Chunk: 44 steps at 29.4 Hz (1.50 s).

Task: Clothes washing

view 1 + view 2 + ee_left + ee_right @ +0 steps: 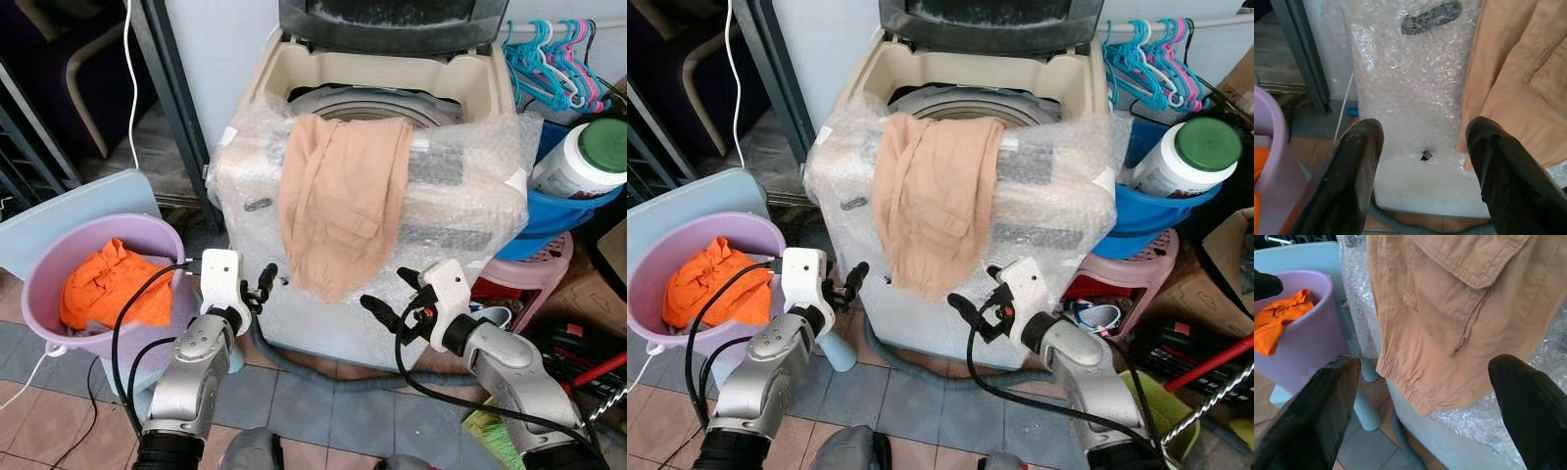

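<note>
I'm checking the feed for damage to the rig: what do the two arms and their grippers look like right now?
Both arms are silver metal with rounded joint housings. Each ends in a white boxy wrist block carrying the left gripper and right gripper, each with two long black fingers. Loose black cables loop from each wrist block back along the forearm. The right wrist shows a small red detail by its cable. No damage is visible.

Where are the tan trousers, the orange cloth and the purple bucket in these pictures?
tan trousers (pixel 338 211), left eye view, middle of the fabric hanging over the washer front.
orange cloth (pixel 108 284), left eye view, centre of the bundle.
purple bucket (pixel 162 233), left eye view, far rim.
</note>
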### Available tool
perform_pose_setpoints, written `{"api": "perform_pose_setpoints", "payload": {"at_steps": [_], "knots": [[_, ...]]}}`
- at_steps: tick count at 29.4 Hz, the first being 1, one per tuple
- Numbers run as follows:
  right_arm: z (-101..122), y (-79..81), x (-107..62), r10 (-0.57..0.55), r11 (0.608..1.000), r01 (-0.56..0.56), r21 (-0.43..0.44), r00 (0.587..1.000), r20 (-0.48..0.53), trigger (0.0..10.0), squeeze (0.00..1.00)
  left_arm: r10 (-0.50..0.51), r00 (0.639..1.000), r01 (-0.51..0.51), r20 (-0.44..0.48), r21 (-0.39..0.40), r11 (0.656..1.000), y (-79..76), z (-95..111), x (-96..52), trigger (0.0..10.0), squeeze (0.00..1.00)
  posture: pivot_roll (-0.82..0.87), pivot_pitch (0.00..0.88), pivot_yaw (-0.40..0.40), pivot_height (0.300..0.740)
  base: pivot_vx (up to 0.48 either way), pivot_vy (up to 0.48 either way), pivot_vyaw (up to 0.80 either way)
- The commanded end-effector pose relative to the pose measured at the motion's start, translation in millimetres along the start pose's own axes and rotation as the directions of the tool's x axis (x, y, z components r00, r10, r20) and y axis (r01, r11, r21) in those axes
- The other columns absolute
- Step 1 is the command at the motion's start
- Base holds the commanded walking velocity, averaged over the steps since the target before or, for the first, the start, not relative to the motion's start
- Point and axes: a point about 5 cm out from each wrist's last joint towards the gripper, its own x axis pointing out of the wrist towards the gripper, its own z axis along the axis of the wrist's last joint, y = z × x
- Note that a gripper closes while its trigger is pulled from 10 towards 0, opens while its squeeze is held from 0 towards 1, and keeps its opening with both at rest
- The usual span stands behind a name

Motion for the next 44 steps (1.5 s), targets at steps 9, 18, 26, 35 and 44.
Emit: {"api": "perform_pose_setpoints", "payload": {"at_steps": [9,18,26,35,44], "knots": [[-4,-11.4,8.6,-0.309,0.95,0.309,0.044,0.951,-0.009,10.0,1.0,0.01,1.0,-0.01,0.017,0.017,1.0,4.9,2,-7.1,10.0,0.0,-0.08,0.093,0.068,0.74,0.0,0.0,0.0],[-10,-8.9,19.3,-0.351,0.934,0.354,0.055,0.935,-0.056,10.0,1.0,0.04,0.999,-0.04,0.035,0.022,0.999,6.7,10,-9.9,10.0,0.0,-0.05,0.156,0.056,0.74,0.0,0.0,0.0],[2,-2.8,42.2,-0.226,0.967,0.227,0.111,0.974,-0.025,10.0,0.0,0.048,0.998,-0.049,0.041,0.006,0.999,7.3,5,-26.5,10.0,0.0,-0.03,0.192,0.033,0.74,0.09,0.0,0.0],[-1,-0.7,41.7,-0.226,0.972,0.228,0.062,0.973,-0.039,10.0,0.0,0.053,0.998,-0.053,0.025,0.009,0.999,5.7,3,-32.2,10.0,0.0,-0.03,0.198,0.033,0.74,0.358,0.0,0.0],[-27,22.0,24.7,-0.187,0.968,0.205,0.147,0.974,-0.124,10.0,0.0,0.052,0.999,-0.052,-0.01,0.0,0.999,9.3,-5,-41.6,10.0,0.0,-0.04,0.18,0.034,0.74,0.157,0.0,0.13]]}}
